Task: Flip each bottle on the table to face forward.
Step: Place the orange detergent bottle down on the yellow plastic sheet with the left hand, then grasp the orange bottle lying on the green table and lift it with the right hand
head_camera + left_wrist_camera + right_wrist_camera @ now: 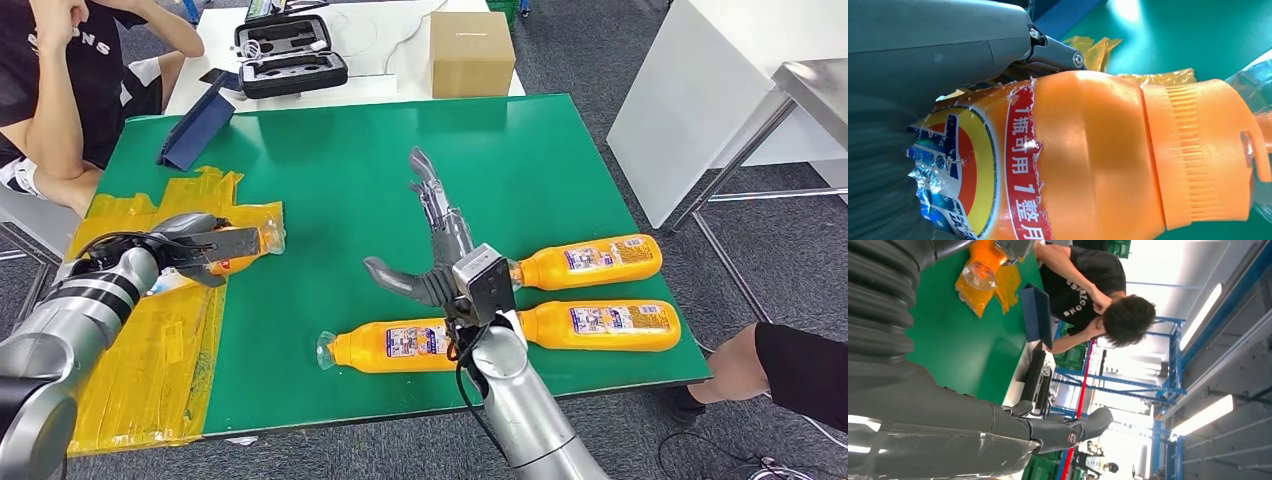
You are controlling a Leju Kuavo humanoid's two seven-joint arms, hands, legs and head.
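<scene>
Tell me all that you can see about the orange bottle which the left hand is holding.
The bottle looks like glossy orange plastic, with a ribbed orange cap and a torn label of red, yellow and blue bearing white Chinese characters. It lies roughly on its side over the yellow tape patch at the green table's left part, cap end pointing toward the table's middle. The left hand grips its body; clear plastic film shows around the cap end.

Four orange bottles in all: one gripped in the left hand (205, 250), this bottle (245, 245) wrapped in its fingers, and three more bottles (395, 346) (590, 262) (600, 326) lying around the right hand (435, 255). One cardboard box (471, 53), one black case (290, 55), two people.
</scene>
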